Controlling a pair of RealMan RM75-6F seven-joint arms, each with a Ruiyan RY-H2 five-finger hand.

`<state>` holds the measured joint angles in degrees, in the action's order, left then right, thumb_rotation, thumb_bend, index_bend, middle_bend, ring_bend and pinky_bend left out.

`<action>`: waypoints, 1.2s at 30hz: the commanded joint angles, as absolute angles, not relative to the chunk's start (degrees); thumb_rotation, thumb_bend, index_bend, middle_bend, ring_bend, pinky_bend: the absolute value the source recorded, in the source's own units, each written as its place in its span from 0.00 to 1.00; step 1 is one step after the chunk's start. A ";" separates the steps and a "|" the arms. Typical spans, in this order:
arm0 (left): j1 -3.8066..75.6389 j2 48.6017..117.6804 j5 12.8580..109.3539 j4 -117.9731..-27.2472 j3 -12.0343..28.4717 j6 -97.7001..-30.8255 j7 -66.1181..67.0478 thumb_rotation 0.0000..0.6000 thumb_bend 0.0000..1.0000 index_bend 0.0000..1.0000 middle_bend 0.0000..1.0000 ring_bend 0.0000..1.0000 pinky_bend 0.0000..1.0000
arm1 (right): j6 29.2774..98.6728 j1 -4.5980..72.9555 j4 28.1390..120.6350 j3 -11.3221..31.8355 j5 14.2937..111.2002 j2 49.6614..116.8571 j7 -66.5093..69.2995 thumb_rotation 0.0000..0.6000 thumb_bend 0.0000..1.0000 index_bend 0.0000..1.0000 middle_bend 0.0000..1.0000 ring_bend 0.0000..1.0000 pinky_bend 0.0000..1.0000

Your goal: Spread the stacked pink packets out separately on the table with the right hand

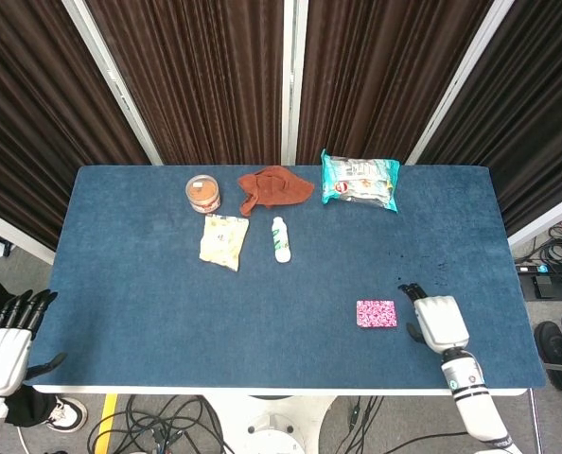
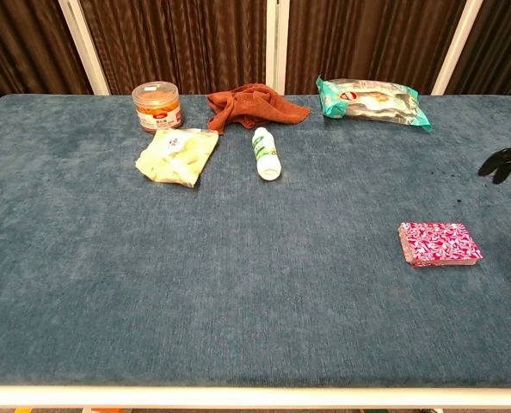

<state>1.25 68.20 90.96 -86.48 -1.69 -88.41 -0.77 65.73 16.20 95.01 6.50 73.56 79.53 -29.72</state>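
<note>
The stack of pink packets (image 1: 377,313) lies flat on the blue table, front right; the chest view shows the stack of pink packets (image 2: 439,243) as a low pile. My right hand (image 1: 435,319) hovers just to the right of it, apart from it, holding nothing, fingers apart and pointing away from me. Only its dark fingertips (image 2: 505,160) show at the right edge of the chest view. My left hand (image 1: 8,340) hangs off the table's front left corner, fingers spread and empty.
Along the back stand an orange-lidded jar (image 1: 203,194), a crumpled red-brown cloth (image 1: 273,186) and a teal snack bag (image 1: 360,180). A pale yellow packet (image 1: 223,240) and a small white bottle (image 1: 281,239) lie just in front of them. The table's front edge (image 1: 262,389) runs well in front of the stack.
</note>
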 commanded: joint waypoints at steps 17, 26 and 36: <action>1.05 68.31 90.76 -85.55 -1.71 -88.37 -1.99 1.00 0.13 0.09 0.08 0.00 0.11 | 61.93 21.54 95.48 5.51 60.16 84.35 -40.79 1.00 0.16 0.19 0.22 0.84 0.92; 0.93 68.26 90.35 -85.04 -1.58 -88.29 -2.79 1.00 0.13 0.09 0.08 0.00 0.11 | 62.17 23.64 95.30 5.10 57.69 85.60 -42.30 1.00 0.16 0.18 0.22 0.84 0.92; 0.78 68.17 90.25 -84.59 -1.36 -88.67 -3.46 1.00 0.13 0.09 0.08 0.00 0.11 | 62.20 26.44 95.02 5.20 53.52 86.93 -45.31 1.00 0.16 0.18 0.22 0.84 0.92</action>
